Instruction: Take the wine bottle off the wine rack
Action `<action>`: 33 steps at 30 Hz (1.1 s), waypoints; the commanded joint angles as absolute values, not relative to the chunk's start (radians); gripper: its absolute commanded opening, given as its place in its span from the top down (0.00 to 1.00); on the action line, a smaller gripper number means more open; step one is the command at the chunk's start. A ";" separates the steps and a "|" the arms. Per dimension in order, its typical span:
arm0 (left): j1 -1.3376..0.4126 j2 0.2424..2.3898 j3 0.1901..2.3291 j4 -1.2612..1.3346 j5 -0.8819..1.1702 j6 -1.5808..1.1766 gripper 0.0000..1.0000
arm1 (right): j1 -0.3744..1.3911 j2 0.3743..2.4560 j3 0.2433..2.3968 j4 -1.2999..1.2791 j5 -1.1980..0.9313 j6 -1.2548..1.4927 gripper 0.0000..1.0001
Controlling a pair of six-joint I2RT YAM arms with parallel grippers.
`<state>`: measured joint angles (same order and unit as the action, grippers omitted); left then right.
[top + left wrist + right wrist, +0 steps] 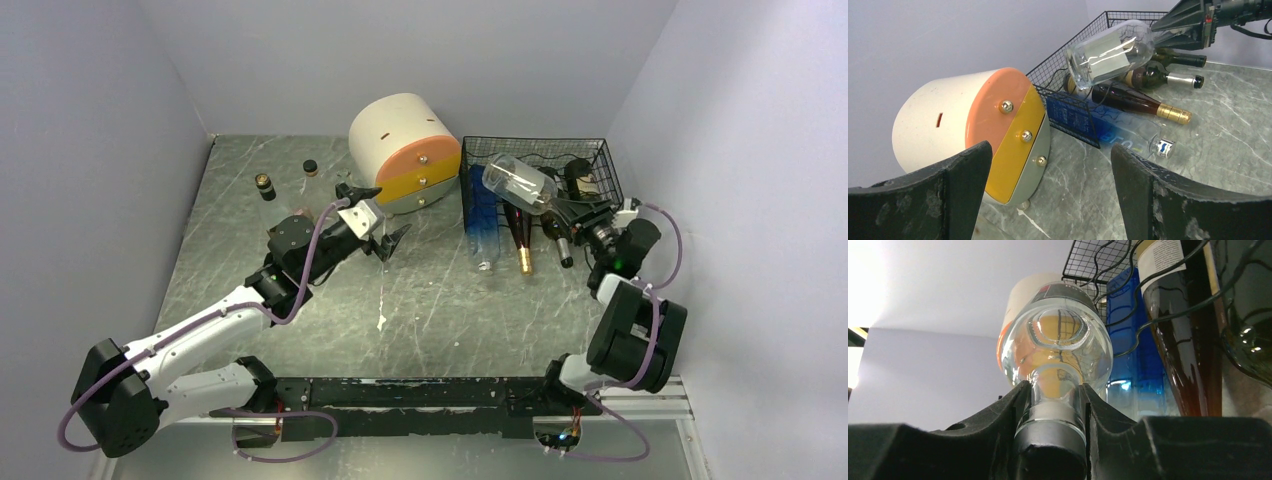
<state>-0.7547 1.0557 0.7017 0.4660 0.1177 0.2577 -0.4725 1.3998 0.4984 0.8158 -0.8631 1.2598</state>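
1. My right end effector (1055, 405) is clamped narrowly on the neck of the clear wine bottle (520, 183), just above its dark cap, one finger on each side.
2. The wine bottle hangs tilted in the air, base raised and pointing toward the drawer unit (405, 150). It sits over the front left part of the wine rack (530, 141), above the blue bottle (482, 225) lying there.
3. I judge the step in hand to be the placing into the rack: the grip is made and the bottle looks lifted off the wavy wires. I cannot tell whether its base is fully past the rack's rim.
4. My left end effector (378, 217) hovers wide and empty over the worktop (440, 300), just in front of the drawer unit.
5. The next move calls for bringing the bottle down toward the rack. Then I level it and lower it onto the bottles in the rack before letting go.
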 commanded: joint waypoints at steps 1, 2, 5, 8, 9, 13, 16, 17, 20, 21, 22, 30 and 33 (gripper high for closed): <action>-0.763 1.038 0.716 0.485 0.118 0.266 0.08 | -0.427 1.429 0.550 0.976 -0.843 1.276 1.00; -0.763 1.039 0.715 0.485 0.114 0.269 0.08 | -0.422 1.437 0.553 0.987 -0.839 1.278 1.00; -0.764 1.044 0.711 0.489 0.106 0.276 0.08 | -0.397 1.439 0.563 0.968 -0.825 1.251 1.00; -0.763 1.050 0.714 0.484 0.113 0.275 0.08 | -0.353 1.419 0.564 0.868 -0.796 1.144 1.00; -0.763 1.050 0.715 0.484 0.115 0.275 0.07 | -0.337 1.407 0.560 0.831 -0.785 1.109 1.00; -0.765 1.051 0.714 0.483 0.107 0.280 0.07 | -0.251 1.333 0.556 0.625 -0.707 0.914 1.00; -0.764 1.050 0.711 0.485 0.101 0.282 0.06 | -0.204 1.269 0.538 0.487 -0.630 0.797 1.00; -0.764 1.051 0.711 0.484 0.101 0.283 0.06 | -0.201 1.258 0.527 0.471 -0.627 0.779 1.00; -0.765 1.053 0.712 0.483 0.100 0.285 0.06 | -0.193 1.245 0.499 0.439 -0.653 0.750 1.00; -0.764 1.052 0.713 0.482 0.100 0.286 0.06 | -0.191 1.250 0.491 0.439 -0.670 0.744 1.00; -0.764 1.053 0.712 0.482 0.100 0.287 0.06 | -0.189 1.257 0.483 0.439 -0.687 0.741 1.00; -0.765 1.065 0.710 0.482 0.089 0.290 0.06 | -0.157 1.377 0.512 0.470 -0.834 0.702 0.92; -0.765 1.072 0.711 0.480 0.089 0.291 0.06 | -0.154 1.429 0.531 0.479 -0.857 0.705 0.88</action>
<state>-0.7567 1.0618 0.7017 0.4660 0.1074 0.2775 -0.1665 1.3590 0.5217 0.5426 -0.8001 0.7433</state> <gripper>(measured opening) 0.940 0.400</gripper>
